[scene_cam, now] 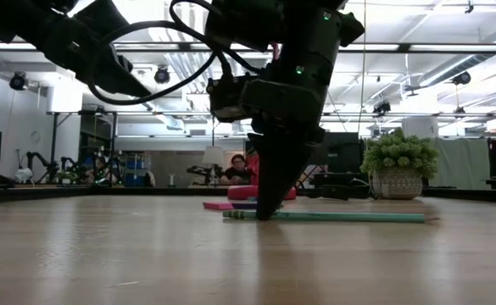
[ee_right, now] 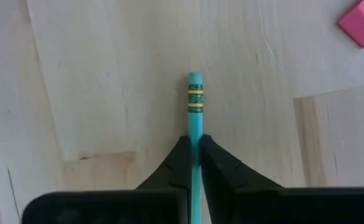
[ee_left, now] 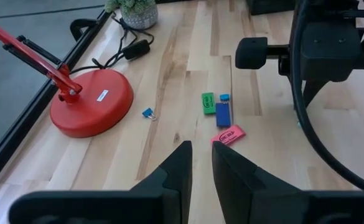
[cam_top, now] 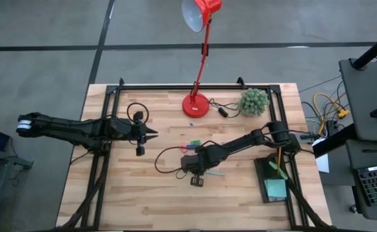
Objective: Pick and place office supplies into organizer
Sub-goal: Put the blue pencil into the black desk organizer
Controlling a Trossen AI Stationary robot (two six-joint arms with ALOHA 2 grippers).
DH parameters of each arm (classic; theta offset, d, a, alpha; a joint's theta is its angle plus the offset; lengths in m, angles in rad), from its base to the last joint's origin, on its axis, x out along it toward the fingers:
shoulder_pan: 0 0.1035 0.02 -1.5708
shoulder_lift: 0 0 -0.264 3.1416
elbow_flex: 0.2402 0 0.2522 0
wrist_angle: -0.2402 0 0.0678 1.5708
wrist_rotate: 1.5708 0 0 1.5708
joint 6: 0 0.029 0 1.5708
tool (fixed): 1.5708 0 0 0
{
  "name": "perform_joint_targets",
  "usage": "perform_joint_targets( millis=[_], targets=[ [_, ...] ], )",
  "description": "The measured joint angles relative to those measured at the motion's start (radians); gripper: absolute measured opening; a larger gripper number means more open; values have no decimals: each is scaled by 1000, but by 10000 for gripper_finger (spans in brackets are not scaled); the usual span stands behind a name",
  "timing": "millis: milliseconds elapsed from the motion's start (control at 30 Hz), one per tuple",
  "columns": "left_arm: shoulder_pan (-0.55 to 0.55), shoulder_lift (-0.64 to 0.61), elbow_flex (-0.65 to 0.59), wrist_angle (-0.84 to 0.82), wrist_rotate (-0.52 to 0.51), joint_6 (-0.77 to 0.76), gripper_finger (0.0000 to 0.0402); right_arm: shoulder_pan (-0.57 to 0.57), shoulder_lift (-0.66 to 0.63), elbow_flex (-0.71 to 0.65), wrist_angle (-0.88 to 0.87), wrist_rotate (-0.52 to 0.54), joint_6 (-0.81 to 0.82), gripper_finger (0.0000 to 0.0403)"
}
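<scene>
A teal pencil (scene_cam: 341, 217) with a banded end (ee_right: 195, 96) lies flat on the wooden table near its middle. My right gripper (ee_right: 195, 146) stands over it, pointing down, shut on it. A pink eraser (ee_left: 229, 134), a green piece (ee_left: 208, 102) and a blue piece (ee_left: 223, 114) lie just beyond, flat on the wood. The dark organizer (cam_top: 260, 175) sits at the table's near right, with green scissors (cam_top: 277, 169) and a light-teal pad (cam_top: 275, 188) in it. My left gripper (ee_left: 201, 158) waits above the table's left half, fingers a little apart, touching nothing. My right gripper pinches the teal pencil's shaft (ee_right: 195, 138) between its two fingers, a short way back from the banded end. The fingers (scene_cam: 269, 191) come from above, pointing steeply down, one on each side of the pencil. The pencil lies level on the table.
A red desk lamp stands on its round base (cam_top: 196, 104) at the far middle, with a cord and a blue clip (ee_left: 148, 114) near it. A potted green plant (cam_top: 254, 101) is at the far right. Black frame rails (cam_top: 104, 154) run along the table's sides.
</scene>
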Motion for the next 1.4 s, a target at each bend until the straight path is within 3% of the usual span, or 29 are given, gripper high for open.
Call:
perform_joint_targets(
  millis=[300,667,900,1133,1400],
  targets=[
    [0,0,0,-4,0,0,48,1,-30,38,-37,-5,3,11],
    [0,-8,0,-1,2,0,48,18,-35,167,-211,-2,49,10],
    [0,-9,0,-2,3,1,47,53,-62,328,-456,202,113,10],
    [0,-8,0,-1,6,1,48,98,-155,487,-567,374,164,10],
    [0,-8,0,1,5,1,48,217,-348,471,-576,615,257,11]
  ],
)
